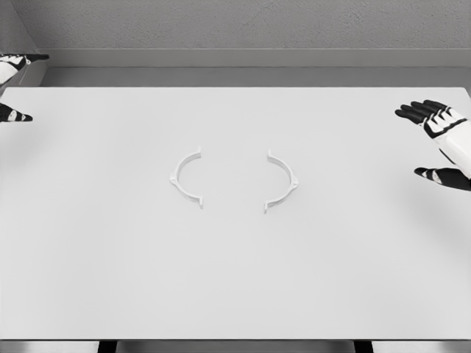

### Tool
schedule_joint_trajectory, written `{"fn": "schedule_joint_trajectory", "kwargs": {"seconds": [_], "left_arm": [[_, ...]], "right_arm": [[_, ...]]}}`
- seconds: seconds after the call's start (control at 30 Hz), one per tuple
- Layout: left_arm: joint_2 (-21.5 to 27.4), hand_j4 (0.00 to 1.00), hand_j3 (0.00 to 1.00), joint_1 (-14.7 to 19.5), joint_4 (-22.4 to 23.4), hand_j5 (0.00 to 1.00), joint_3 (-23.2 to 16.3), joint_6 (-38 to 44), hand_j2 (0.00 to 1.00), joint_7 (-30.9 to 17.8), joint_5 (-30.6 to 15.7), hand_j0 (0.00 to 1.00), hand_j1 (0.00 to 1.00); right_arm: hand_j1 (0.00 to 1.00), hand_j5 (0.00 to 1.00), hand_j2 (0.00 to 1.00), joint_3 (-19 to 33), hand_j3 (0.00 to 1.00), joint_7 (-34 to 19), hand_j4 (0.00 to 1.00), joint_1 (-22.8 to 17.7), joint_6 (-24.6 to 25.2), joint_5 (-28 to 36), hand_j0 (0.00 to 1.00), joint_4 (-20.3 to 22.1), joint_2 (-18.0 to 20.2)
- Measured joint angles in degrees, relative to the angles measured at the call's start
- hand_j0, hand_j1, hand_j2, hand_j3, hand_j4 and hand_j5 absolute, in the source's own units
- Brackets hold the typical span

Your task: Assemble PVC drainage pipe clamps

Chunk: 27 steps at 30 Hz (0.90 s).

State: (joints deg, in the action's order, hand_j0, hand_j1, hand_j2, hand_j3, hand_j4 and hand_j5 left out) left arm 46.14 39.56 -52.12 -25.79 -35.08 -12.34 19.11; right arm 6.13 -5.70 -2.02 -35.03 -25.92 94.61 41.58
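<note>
Two white half-ring clamp pieces lie flat on the white table, facing each other with a gap between them. The left clamp half curves open toward the right. The right clamp half curves open toward the left. My left hand shows only at the far left edge, fingers spread apart, holding nothing. At the far right edge my right hand hovers with fingers and thumb spread, well away from the right clamp half and empty.
A grey wall runs behind the table's far edge. The table's front edge lies near the bottom of the picture, with dark legs just visible beneath it.
</note>
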Motion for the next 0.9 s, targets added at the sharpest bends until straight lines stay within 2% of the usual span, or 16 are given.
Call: {"fn": "schedule_joint_trajectory", "kwargs": {"seconds": [0.2, 0.33, 0.43, 0.6, 0.83, 0.9], "left_arm": [[-0.2, 1.00, 1.00, -1.4, -2.8, 1.00, -1.2, 0.0, 1.00, 0.0, 1.3, 1.00, 1.00], [-0.3, 1.00, 1.00, -1.9, -3.7, 1.00, -1.8, 0.0, 1.00, 0.0, 1.5, 1.00, 1.00], [-1.1, 1.00, 1.00, -2.0, -5.0, 1.00, -2.1, 0.0, 1.00, 0.0, 1.9, 1.00, 1.00], [-4.8, 1.00, 1.00, -1.9, -5.7, 1.00, -2.3, 0.0, 1.00, 0.0, 3.9, 1.00, 1.00], [-10.4, 1.00, 1.00, -1.6, -6.0, 1.00, -3.2, 0.0, 1.00, 0.0, 8.0, 1.00, 1.00], [-11.2, 1.00, 1.00, -1.9, -7.6, 1.00, -4.5, 0.0, 1.00, 0.0, 8.5, 1.00, 1.00]], "right_arm": [[1.00, 1.00, 1.00, -0.2, 1.00, 0.0, 1.00, 0.0, 0.0, 0.3, 1.00, 1.0, -0.8], [1.00, 1.00, 1.00, -2.5, 1.00, -1.1, 1.00, 4.0, 0.0, -0.3, 1.00, 1.4, -1.1], [1.00, 1.00, 1.00, -5.9, 1.00, -4.8, 1.00, 9.4, 0.0, -2.1, 1.00, 1.2, -1.8], [1.00, 1.00, 1.00, -13.5, 1.00, -7.6, 1.00, 14.2, 0.0, -8.5, 1.00, 0.0, -4.3], [1.00, 1.00, 1.00, -21.4, 1.00, -8.3, 1.00, 17.1, 0.0, -14.6, 1.00, -3.6, -8.6], [1.00, 1.00, 1.00, -22.8, 1.00, -8.4, 1.00, 18.0, 0.0, -15.5, 1.00, -4.1, -9.6]]}}
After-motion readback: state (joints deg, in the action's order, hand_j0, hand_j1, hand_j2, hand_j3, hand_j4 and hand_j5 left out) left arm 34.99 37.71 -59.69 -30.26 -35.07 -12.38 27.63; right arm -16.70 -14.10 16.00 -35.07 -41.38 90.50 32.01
